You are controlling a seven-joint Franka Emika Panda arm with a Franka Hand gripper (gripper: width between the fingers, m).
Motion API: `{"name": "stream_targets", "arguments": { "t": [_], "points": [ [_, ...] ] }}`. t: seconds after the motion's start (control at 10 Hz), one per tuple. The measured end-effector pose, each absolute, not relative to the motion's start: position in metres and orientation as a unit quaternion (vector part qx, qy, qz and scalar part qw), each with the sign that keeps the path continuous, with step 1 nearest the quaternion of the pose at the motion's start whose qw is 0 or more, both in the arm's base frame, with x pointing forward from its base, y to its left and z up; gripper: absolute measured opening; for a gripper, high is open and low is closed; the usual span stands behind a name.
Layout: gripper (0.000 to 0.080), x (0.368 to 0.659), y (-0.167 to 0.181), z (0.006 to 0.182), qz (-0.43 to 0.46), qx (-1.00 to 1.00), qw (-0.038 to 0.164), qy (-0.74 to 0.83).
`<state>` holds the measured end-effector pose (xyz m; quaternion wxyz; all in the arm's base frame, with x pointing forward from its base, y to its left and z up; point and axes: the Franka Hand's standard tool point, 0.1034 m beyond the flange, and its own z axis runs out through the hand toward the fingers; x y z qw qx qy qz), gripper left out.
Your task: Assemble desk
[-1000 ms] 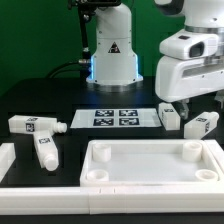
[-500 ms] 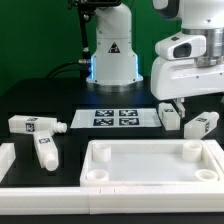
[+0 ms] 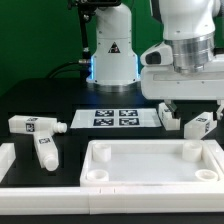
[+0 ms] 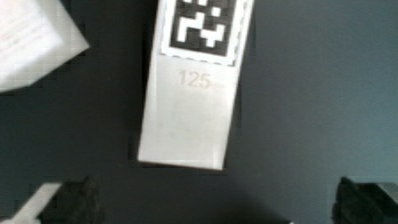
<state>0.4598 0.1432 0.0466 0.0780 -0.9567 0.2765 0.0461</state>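
Claw (image 4: 217,205) wide; four legs (image 3: 35,126), one tabletop (image 3: 150,176).

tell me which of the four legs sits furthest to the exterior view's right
The leg by the picture's right edge, just beyond the tabletop's right corner; the other three legs all lie further left.

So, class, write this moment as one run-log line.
pincer: open, empty, over leg | leg: lying flat | tabletop: no legs fitted

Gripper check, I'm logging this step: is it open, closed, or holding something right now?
Gripper: open, holding nothing; a tagged desk leg lies below it, untouched.
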Motion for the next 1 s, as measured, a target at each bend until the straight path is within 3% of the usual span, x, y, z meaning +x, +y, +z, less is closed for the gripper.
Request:
{"name": "stream_targets", "arguments": {
  "t": [0.2,0.4,0.7,1.0],
  "points": [
    [0.0649,0.459,0.140,0.046,0.057,-0.954,0.080,0.285],
    [0.0649,0.468,0.120,0.046,0.088,-0.927,0.112,0.347],
    [0.0649,0.477,0.111,0.045,0.222,-0.876,0.195,0.382],
    [0.0649,0.473,0.108,0.042,0.318,-0.847,0.227,0.361]
  ]
}}
